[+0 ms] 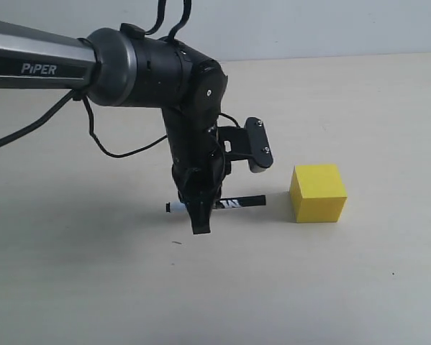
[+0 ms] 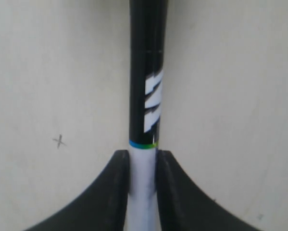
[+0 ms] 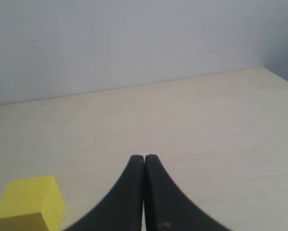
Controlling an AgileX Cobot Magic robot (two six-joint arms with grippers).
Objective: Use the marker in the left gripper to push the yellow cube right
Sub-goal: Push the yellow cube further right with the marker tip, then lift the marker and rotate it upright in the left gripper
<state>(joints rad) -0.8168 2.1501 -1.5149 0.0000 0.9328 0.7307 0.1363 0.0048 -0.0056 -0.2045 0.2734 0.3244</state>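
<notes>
Exterior view: my left tool (image 1: 201, 219) clamps the marker (image 1: 240, 203) level, tip just short of the yellow cube (image 1: 318, 192) at three o'clock; right tool (image 3: 144, 162) is pressed closed, empty.

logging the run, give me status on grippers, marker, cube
Left gripper shut on marker, black end pointing at yellow cube. Tip short of cube, no contact. Right gripper shut, empty. Nothing in the gap.

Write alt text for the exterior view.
A black robot arm reaches down from the left, its jaws clamped on a black-and-white marker held level, low over a beige table. The marker's black end points at a yellow cube to its right, with a gap between them.
</notes>
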